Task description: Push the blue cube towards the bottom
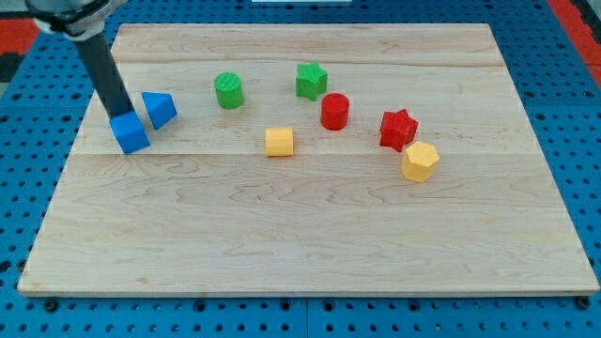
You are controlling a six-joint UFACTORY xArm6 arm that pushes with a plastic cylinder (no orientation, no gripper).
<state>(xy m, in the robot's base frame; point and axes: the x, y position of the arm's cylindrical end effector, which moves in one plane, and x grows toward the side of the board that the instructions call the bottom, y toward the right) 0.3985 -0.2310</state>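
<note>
Contact looks already made: my tip, the lower end of the straight dark rod, sits at the top edge of the small blue cube, touching it or a hair off; I cannot tell which. No fingers exist on this rod, so nothing opens, closes or grips; it can only shove.

That blue cube lies on the pale wooden board, near its left edge and in its upper part, with the whole lower stretch of the board between it and the bottom edge.

Risk, as I judge it, comes from where the tip bears. It seems to meet the cube slightly toward the cube's left, so a straight push down could turn the cube and let it slide off toward the right of the tip. A drift left of the cube is the worse case, since the board's left edge is close.

Just right of the cube, and a little above it, sits a blue wedge-like block, near but apart; a turning cube could brush it. Farther right of the cube lie a green cylinder, a yellow cube, a green star-like block, a red cylinder, a red star-like block and a yellow hexagonal block. None of them lies below the cube, so nothing blocks the way.
</note>
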